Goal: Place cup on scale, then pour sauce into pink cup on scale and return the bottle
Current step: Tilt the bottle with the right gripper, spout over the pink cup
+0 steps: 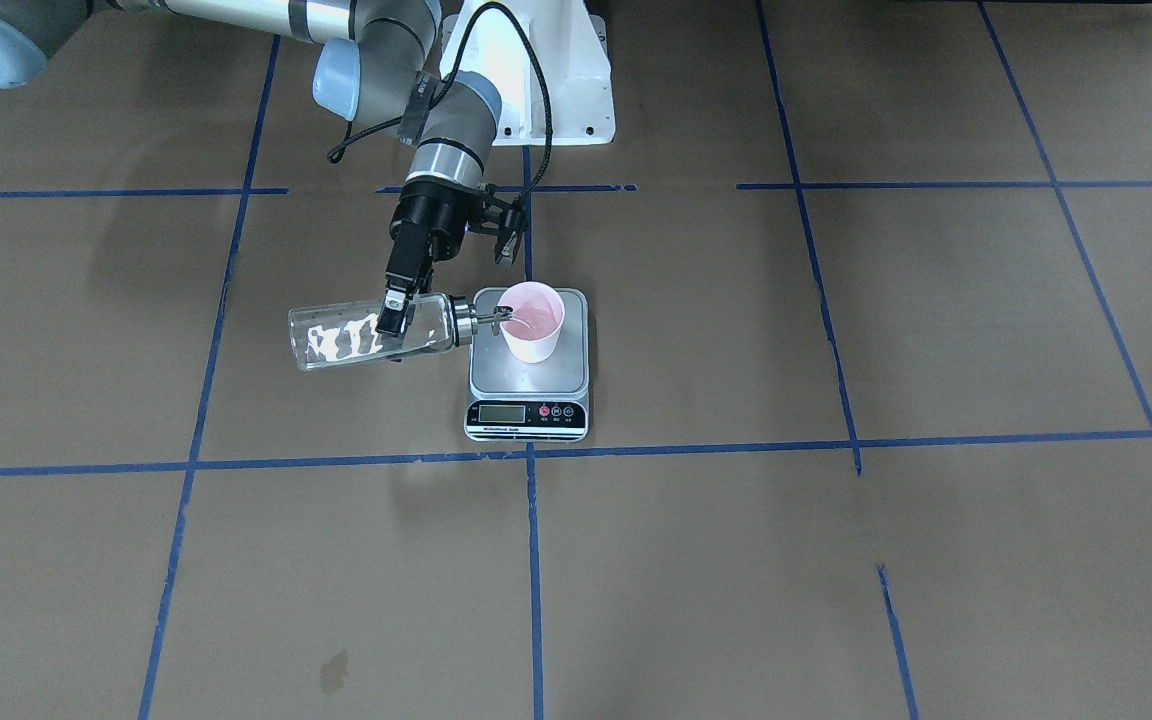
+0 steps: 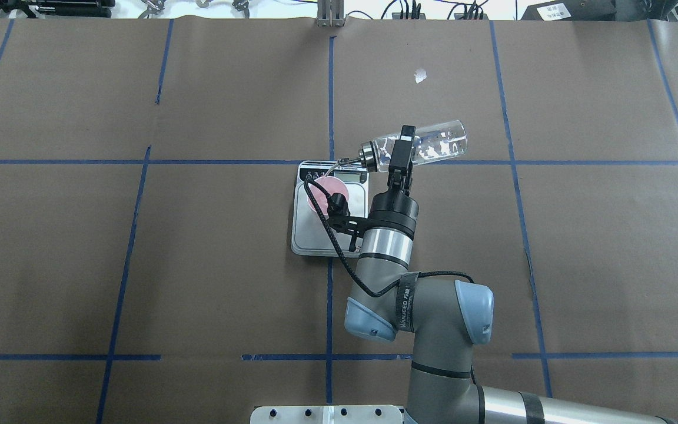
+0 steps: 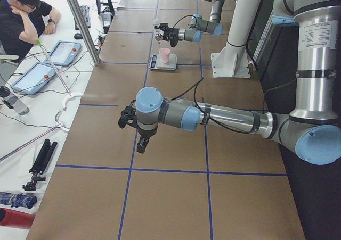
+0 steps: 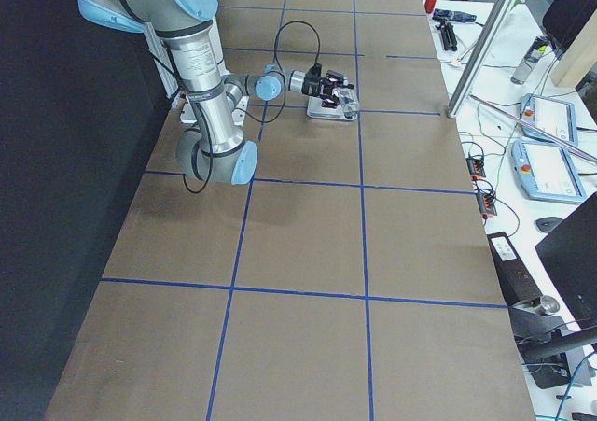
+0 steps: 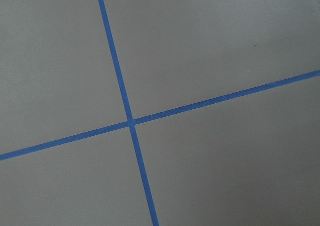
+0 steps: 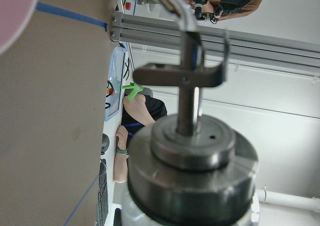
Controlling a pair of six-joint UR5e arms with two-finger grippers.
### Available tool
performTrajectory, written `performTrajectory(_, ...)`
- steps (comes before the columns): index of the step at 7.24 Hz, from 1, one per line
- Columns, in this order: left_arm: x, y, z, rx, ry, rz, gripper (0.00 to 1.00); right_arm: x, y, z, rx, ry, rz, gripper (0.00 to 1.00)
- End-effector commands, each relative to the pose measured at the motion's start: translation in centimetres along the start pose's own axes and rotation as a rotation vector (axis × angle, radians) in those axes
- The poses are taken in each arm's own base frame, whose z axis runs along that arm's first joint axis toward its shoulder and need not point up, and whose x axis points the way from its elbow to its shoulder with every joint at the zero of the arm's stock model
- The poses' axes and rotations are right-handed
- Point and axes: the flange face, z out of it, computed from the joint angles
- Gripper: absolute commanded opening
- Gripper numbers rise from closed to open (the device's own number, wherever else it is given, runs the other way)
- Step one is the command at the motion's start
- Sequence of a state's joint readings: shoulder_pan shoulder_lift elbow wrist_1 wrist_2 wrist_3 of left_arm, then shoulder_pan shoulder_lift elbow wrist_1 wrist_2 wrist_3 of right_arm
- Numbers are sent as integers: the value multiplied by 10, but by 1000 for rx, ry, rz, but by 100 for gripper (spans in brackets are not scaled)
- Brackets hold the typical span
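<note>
bottle (image 1: 336, 340): clear glass, tipped near-horizontal | clamped in right end effector (image 1: 394, 318) | spout (image 1: 492, 315) over pink cup (image 1: 532, 325) | left end effector (image 3: 139, 144): empty, open or closed cannot be told

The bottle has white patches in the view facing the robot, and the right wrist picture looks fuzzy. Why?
Exterior front-facing: the white patches on the bottle look like light glaring off its glass; overhead exterior shows similar glints. Right wrist-mounted: the bottle's cap fills the frame, and the pink cup in the corner is blurred.

The pale pink cup (image 1: 533, 335) is stood upright on the scale (image 1: 526, 380). The clear glass bottle (image 1: 356, 338) is tipped nearly level, its spout over the cup's rim.
</note>
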State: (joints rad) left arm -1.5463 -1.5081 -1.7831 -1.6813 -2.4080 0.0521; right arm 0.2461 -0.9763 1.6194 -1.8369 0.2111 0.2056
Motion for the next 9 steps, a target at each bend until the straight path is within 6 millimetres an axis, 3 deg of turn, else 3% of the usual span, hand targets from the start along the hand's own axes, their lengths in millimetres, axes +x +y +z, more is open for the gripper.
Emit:
performTrajectory(1,-1,0,2,-3,7,-4,100,0,-1,-4,7,8,-7,0)
performTrajectory(9,0,-1,0,2,6,0,100,-1,-1,-8,15,21,-2,0)
